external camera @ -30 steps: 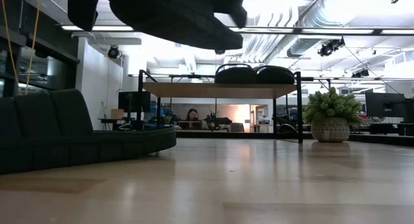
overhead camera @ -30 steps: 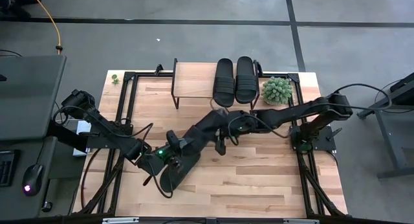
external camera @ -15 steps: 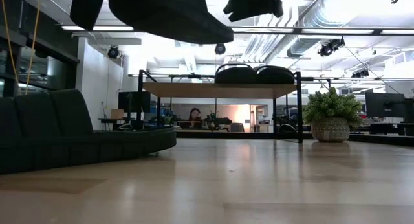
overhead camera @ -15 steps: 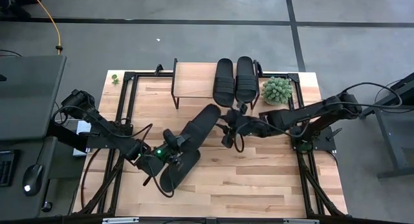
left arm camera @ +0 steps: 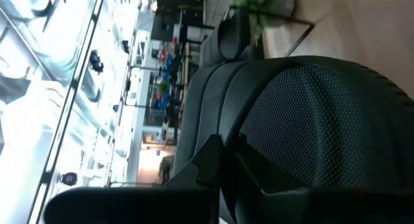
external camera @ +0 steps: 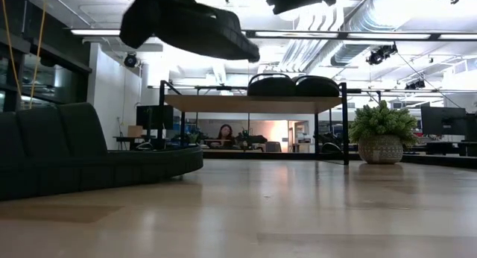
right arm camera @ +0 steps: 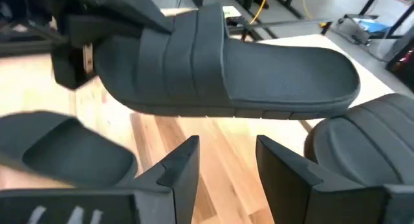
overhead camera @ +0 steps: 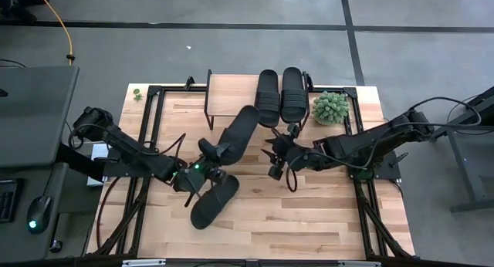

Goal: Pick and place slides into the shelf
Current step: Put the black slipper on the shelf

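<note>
Bright office lighting falls across a pale butcher-block wooden bench (overhead camera: 309, 213) where two dark robot arms work at stowing four matching black slip-on sandals. Two of the sandals (overhead camera: 280, 96) already lie side by side on the light wood top of a small black-legged shelf (overhead camera: 230, 96) at the bench's far edge, just beside a round green potted plant (overhead camera: 330, 107). A third black sandal (overhead camera: 214, 201) rests flat on the bench near the front left.

The left claw (overhead camera: 202, 172) is clamped on one end of the fourth black ribbed-strap sandal (overhead camera: 235, 133), holding it aloft above the bench; the low view shows it well clear of the surface. Its long axis runs diagonally from the claw toward the shelf, its free end near the shelf's front edge and pointing at the bare wood to the left of the parked pair.

The right claw (overhead camera: 276, 157) hovers just beside the lifted sandal with its two dark fingers (right arm camera: 181, 166) spread and empty, facing the sandal's side. By position the left arm is the carrier, and the placement appears to hinge on pushing onward along that diagonal onto the open stretch of shelf.
</note>
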Controlling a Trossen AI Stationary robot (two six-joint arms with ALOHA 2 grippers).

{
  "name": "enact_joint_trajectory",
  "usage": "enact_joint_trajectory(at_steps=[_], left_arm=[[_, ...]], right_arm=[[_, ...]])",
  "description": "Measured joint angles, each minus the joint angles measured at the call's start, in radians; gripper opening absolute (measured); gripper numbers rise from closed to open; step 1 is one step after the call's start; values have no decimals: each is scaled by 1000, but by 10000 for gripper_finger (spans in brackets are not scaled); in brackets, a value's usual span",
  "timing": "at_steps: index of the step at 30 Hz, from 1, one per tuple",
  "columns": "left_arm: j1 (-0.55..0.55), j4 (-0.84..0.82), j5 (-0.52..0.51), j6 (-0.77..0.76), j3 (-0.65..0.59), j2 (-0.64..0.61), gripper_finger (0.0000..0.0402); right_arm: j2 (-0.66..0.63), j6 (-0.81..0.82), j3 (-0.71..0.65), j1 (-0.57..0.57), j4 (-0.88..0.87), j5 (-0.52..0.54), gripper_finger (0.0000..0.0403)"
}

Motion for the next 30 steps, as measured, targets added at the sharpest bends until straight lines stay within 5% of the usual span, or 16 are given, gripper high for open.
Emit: enact_joint_trajectory(at_steps=[23,30], left_arm=[[256,20,70,118,-1,1,6],[327,20,168,118,-1,1,10]], right_arm=[[-30,23,0,47,-49,44,142],[-30,23,0,47,-49,45,142]])
